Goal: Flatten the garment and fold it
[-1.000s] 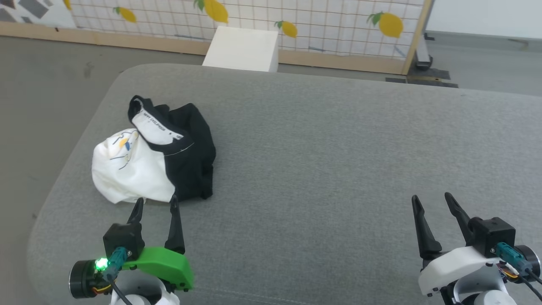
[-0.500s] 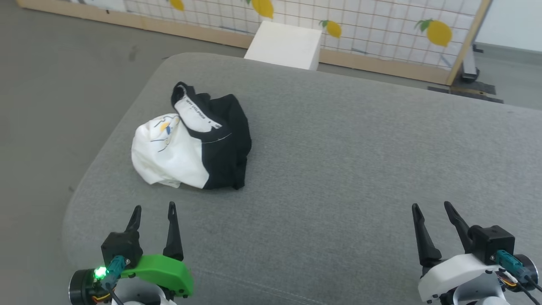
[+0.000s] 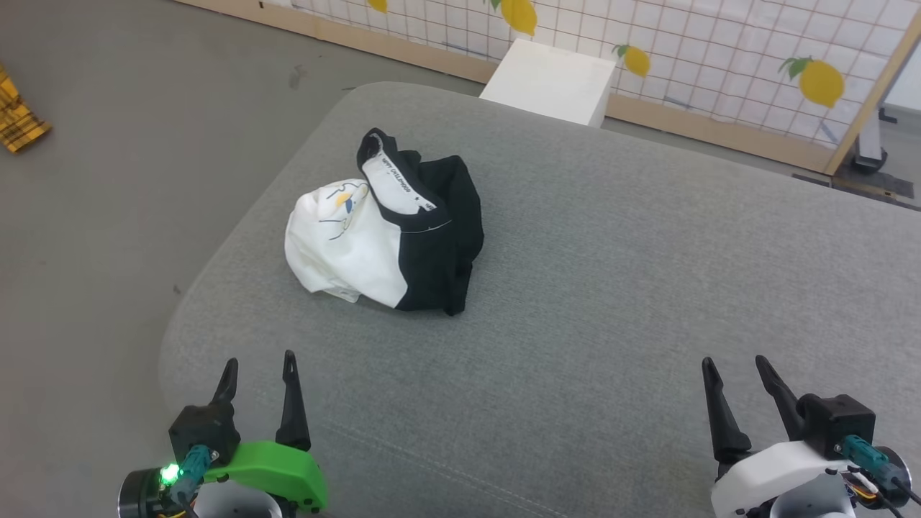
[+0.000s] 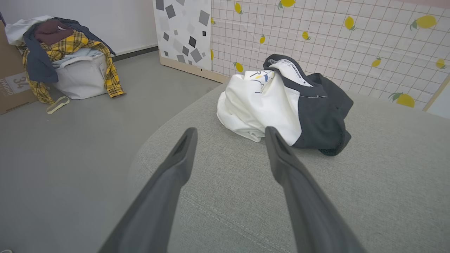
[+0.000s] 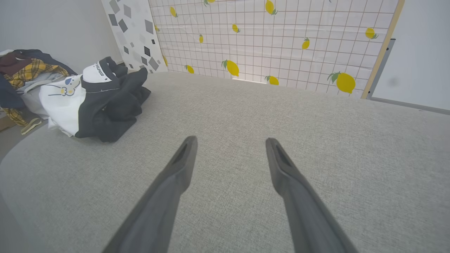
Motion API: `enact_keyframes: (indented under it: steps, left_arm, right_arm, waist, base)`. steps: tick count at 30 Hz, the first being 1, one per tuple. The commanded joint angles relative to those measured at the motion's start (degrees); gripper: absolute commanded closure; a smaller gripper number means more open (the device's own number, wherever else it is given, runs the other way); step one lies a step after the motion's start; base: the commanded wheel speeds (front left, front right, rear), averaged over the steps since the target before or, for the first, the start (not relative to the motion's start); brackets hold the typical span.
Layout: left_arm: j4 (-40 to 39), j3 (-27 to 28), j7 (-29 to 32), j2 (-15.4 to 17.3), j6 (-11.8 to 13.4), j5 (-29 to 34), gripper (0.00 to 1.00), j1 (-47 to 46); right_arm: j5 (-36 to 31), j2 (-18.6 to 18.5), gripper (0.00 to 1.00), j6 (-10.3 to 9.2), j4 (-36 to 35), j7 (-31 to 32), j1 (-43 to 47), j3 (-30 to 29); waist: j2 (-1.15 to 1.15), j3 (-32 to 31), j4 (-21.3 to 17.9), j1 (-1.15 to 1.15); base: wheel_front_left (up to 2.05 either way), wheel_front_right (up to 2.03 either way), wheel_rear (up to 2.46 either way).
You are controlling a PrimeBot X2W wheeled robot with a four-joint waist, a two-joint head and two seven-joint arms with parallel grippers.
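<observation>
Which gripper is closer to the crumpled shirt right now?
Left. The left gripper sits just short of the garment; the right gripper is far off to the right.

Bare grey cushion [image 3: 611,288] lies between the left gripper [image 3: 260,358] and the crumpled shirt [image 3: 345,244], with nothing in the way; the right gripper [image 3: 734,359] has free cushion ahead and to both sides; a white box [image 3: 550,79] stands beyond the far edge
</observation>
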Motion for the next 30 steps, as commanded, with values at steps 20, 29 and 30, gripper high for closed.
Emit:
enact_keyframes:
  steps: [20, 29, 30]
  left_arm:
    - [1.6, -0.3, -2.9, 0.1, 1.5, -1.7, 0.0, 1.9]
    - [2.1, -0.6, -3.9, 0.1, 1.9, -2.5, 0.0, 2.2]
    - [2.2, -0.6, -4.0, 0.1, 1.9, -2.5, 0.0, 2.2]
  right_arm:
    - [1.9, 0.0, 0.0, -0.05, 1.9, -2.9, 0.9, -1.4]
    - [2.6, 0.0, 0.0, -0.06, 3.3, -3.9, 1.1, -1.6]
    - [2.7, 0.0, 0.0, -0.06, 3.4, -4.0, 1.2, -1.6]
  waist:
    - [0.0, -0.8, 5.0, 0.0]
    - [0.0, -0.8, 7.2, 0.0]
    - [0.0, -0.8, 7.4, 0.0]
  base:
    - [0.0, 0.0, 0.0]
    - [0.0, 0.0, 0.0]
    - [0.0, 0.0, 0.0]
